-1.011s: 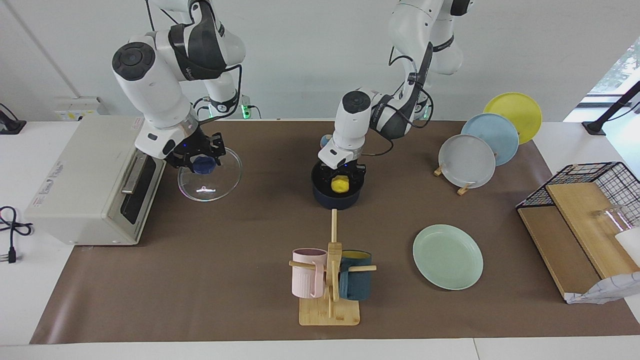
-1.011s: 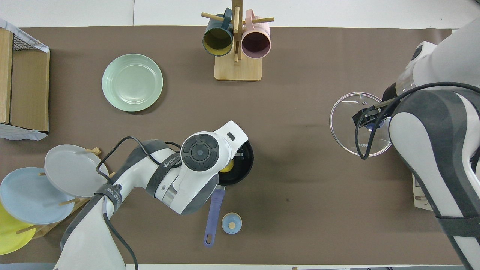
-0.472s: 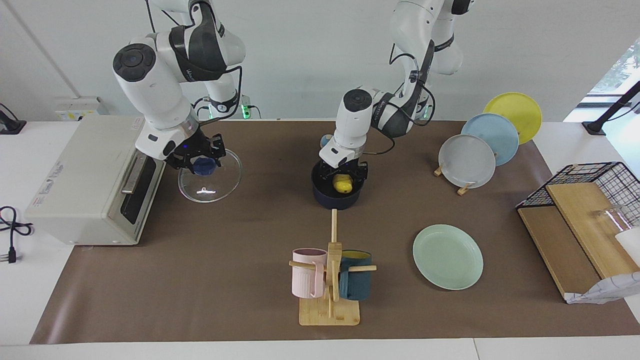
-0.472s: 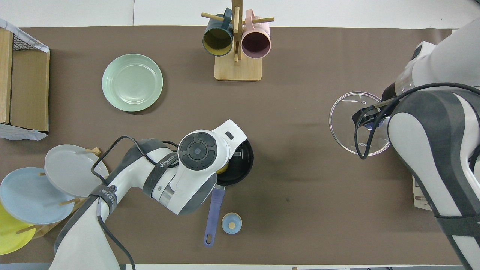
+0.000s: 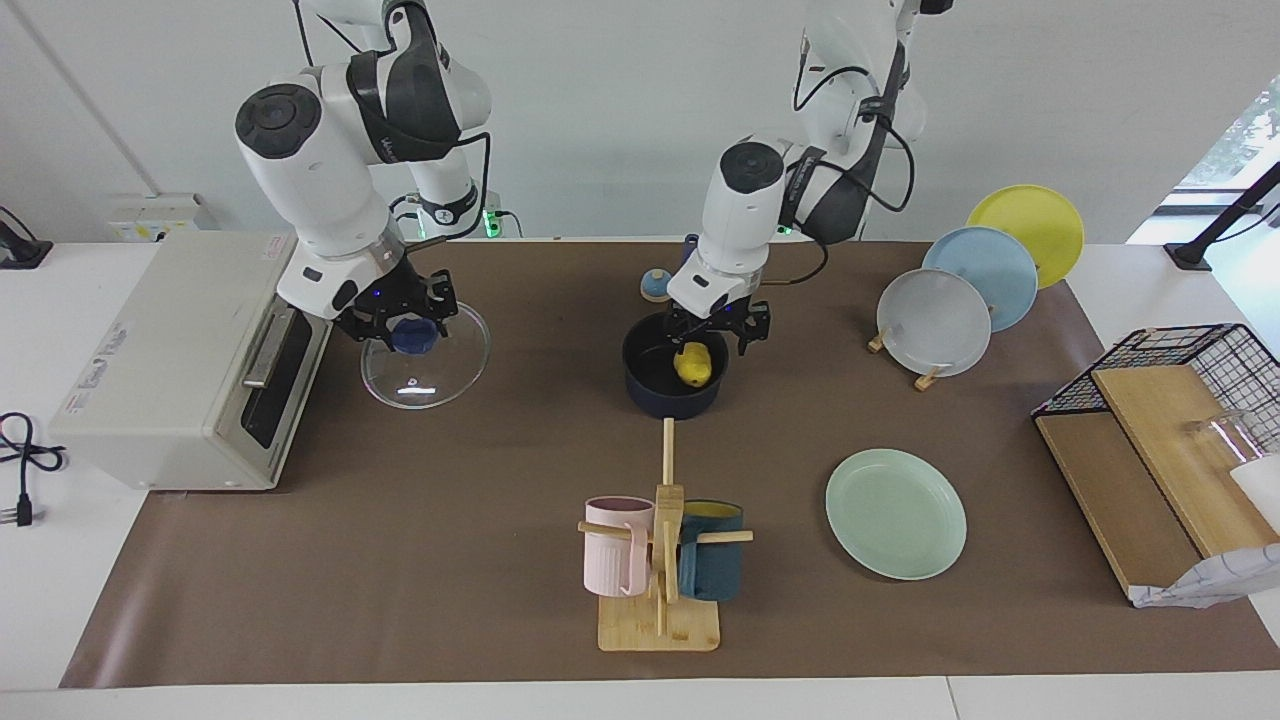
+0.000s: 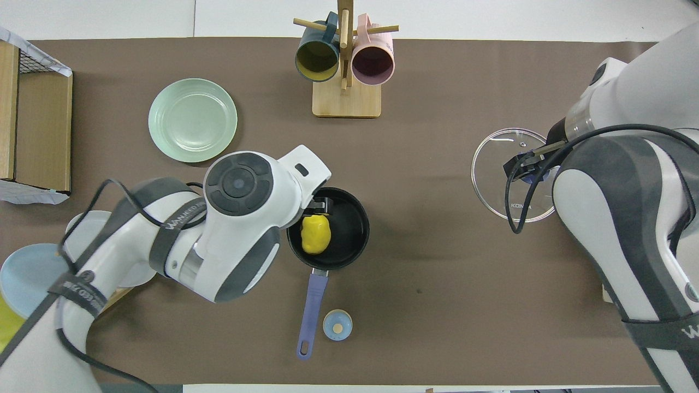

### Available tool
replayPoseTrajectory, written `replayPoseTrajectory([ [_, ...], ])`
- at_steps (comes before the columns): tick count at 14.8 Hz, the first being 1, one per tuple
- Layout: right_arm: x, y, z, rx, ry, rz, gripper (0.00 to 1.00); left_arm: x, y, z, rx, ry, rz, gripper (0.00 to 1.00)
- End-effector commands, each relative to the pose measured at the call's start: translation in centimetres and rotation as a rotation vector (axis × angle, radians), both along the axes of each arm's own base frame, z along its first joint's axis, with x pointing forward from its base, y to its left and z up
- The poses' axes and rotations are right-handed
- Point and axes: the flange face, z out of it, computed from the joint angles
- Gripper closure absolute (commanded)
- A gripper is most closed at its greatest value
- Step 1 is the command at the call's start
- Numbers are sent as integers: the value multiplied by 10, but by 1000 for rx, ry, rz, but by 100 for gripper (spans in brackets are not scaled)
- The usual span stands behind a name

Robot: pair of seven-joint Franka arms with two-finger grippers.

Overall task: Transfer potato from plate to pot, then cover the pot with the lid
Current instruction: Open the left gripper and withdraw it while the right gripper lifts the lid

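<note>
The yellow potato lies inside the dark navy pot, on its black bottom, and also shows in the overhead view. The pot has its blue handle pointing toward the robots. My left gripper is open and empty, just above the pot's rim on the side toward the left arm. My right gripper is shut on the blue knob of the glass lid, near the toaster oven. The lid also shows in the overhead view. The mint-green plate is bare.
A blue-and-tan bell sits near the pot's handle. A wooden mug rack with two mugs stands farther out. A toaster oven is at the right arm's end. A rack of upright plates and a wire basket are at the left arm's end.
My left gripper let go of the potato, rose and drew toward the left arm's end; the potato now lies in the pot. My right gripper shifted the lid slightly toward the pot.
</note>
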Motion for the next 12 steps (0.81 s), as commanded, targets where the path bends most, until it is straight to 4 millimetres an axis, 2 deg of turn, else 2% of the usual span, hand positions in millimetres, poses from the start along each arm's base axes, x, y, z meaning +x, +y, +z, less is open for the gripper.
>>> replayPoseTrajectory([
  [1, -5, 32, 4, 7, -26, -24, 100, 28, 61, 69, -14, -6, 36, 0],
  [2, -6, 46, 2, 5, -23, -36, 100, 38, 90, 90, -21, -11, 42, 0],
  [3, -9, 70, 2, 4, -30, -57, 100, 45, 119, 105, -20, -4, 34, 0],
  [4, -11, 102, 2, 9, -50, -78, 100, 51, 147, 119, -19, 1, 19, 0],
  [5, -11, 135, -10, 2, -40, -121, 100, 56, 176, 132, -17, 2, 13, 0],
  [7, -17, 199, -25, 2, -52, -168, 100, 60, 230, 148, -13, -8, -16, 0],
  [8, -23, 221, -28, 11, -73, -161, 100, 58, 249, 153, -12, -9, -41, 0],
  [9, -28, 239, -38, 11, -71, -156, 100, 56, 261, 155, -6, 3, -54, 0],
  [11, -28, 267, -54, -15, -62, -170, 100, 51, 269, 159, 3, 20, -57, 0],
  [12, -29, 289, -58, -26, -82, -160, 100, 49, 270, 161, 5, 30, -56, 0],
])
